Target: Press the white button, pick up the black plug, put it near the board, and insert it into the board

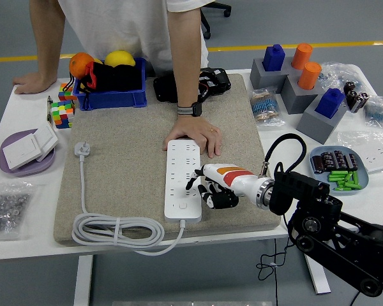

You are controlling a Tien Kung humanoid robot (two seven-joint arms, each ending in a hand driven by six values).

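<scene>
on a beige mat (127,159), the robot's right hand (207,188), fingers loosely curled and empty, hovers just over the white power strip's (182,180) right edge while a person's hand (195,132) steadies its far end; its white plug (82,149) lies at left.

A blue plastic bin (112,90) of fruit sits at the white counter (25,239)'s far edge; a colourful puzzle cube (61,113) lies just beside it, a purple round tray (16,167) nearer left.
</scene>
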